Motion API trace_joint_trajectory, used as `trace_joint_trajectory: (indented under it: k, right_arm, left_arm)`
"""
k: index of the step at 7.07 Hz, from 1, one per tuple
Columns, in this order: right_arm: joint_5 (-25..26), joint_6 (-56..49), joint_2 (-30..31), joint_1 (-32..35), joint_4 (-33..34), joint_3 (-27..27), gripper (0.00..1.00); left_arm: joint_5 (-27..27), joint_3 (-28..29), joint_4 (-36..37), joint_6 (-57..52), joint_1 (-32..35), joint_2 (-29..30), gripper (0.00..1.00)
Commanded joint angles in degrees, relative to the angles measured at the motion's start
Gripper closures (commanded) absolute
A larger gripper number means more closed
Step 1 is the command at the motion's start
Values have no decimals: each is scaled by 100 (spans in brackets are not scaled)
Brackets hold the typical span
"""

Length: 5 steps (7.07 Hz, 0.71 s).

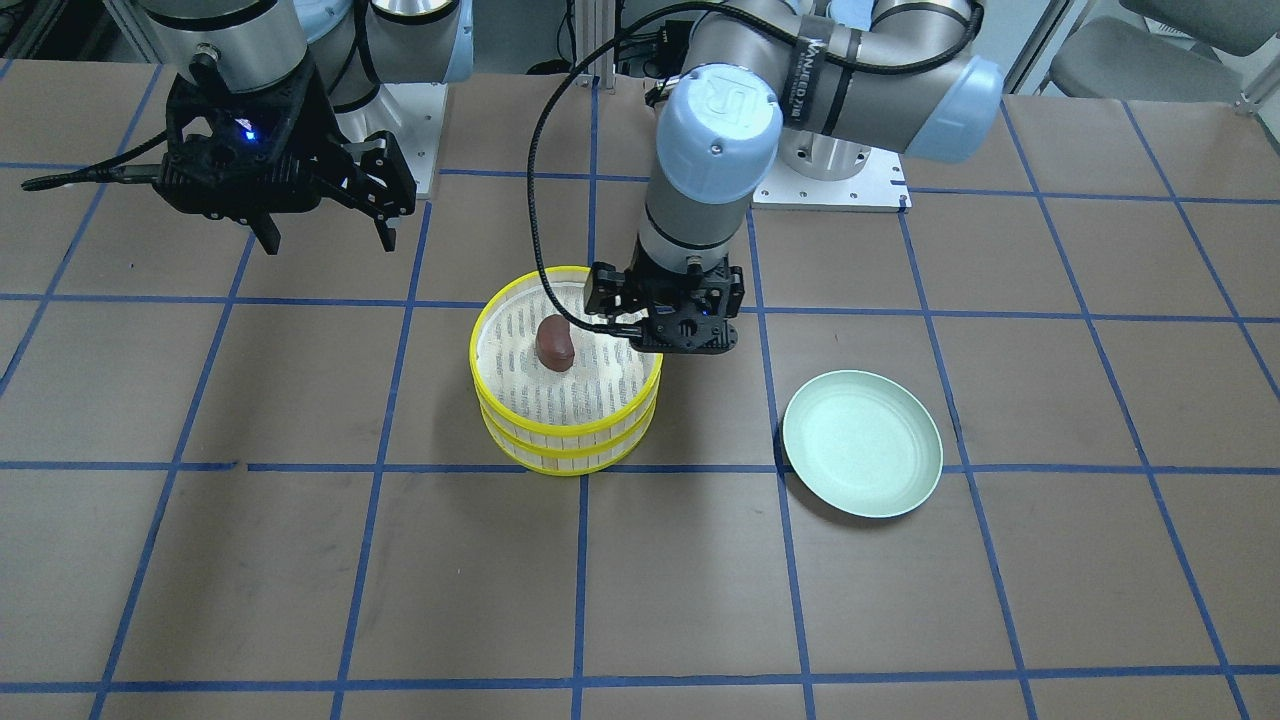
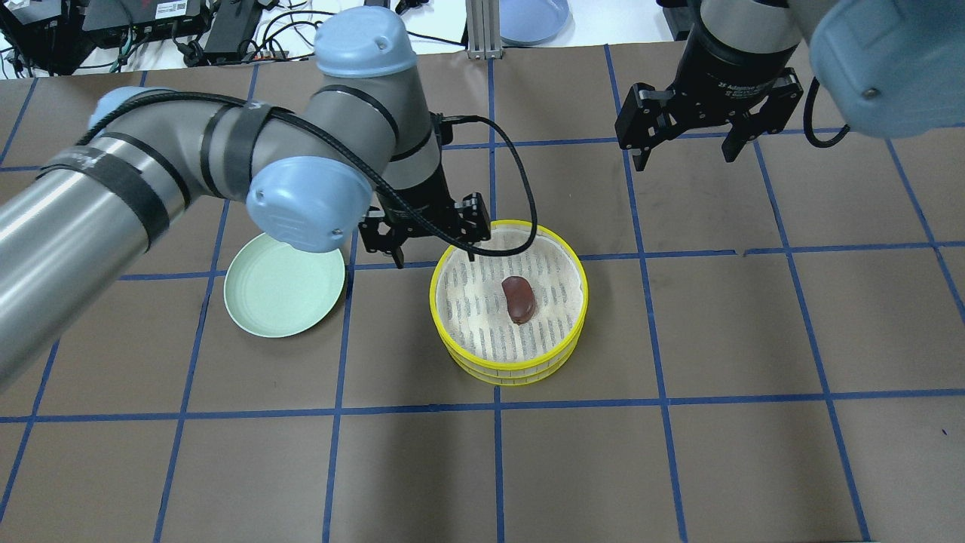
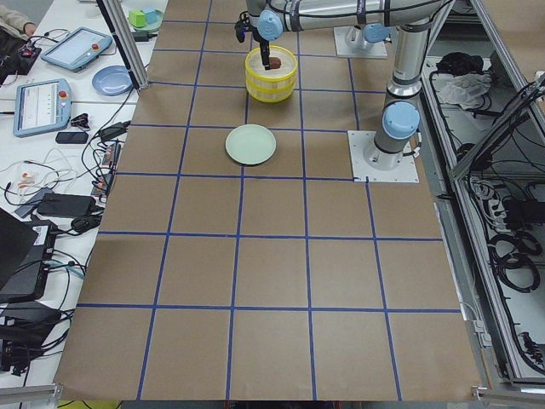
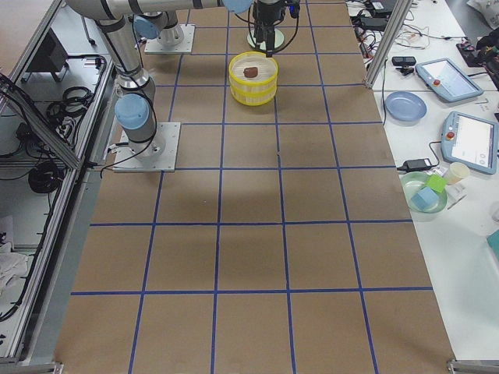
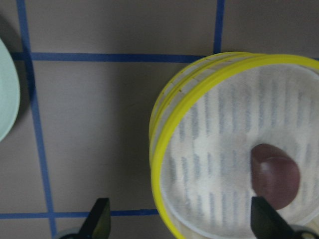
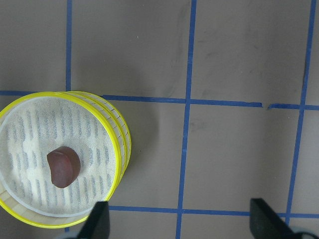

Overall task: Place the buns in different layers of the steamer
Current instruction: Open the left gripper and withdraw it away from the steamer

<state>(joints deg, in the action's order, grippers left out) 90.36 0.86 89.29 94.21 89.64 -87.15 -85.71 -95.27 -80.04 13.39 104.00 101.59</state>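
brown bun [image 2: 519, 299] atop stacked tiers [image 1: 565, 428]

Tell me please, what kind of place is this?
Probably a robotics lab: the left arm and right arm are bolted to a table with a blue tape grid, and teach pendants lie on a side bench.

left end effector [image 2: 436, 259]: open, pointing down | right end effector [image 2: 687, 160]: open (held higher)
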Motion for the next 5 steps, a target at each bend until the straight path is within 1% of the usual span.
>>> trace_joint_trajectory:
  k: [1, 2, 4, 5]
  right_arm:
    - [8, 2, 0, 1, -8, -13, 0]
    - [16, 2, 0, 9, -8, -13, 0]
    - [17, 2, 0, 9, -8, -21, 0]
    - [17, 2, 0, 18, -8, -21, 0]
  left_arm:
    - [-394, 95, -117, -1275, -1079, -270, 0]
    - [-420, 157, -117, -1286, -1275, -437, 0]
    - [-552, 595, -213, -1321, -1312, -858, 0]
    - [-631, 614, -205, -1321, -1321, -1060, 0]
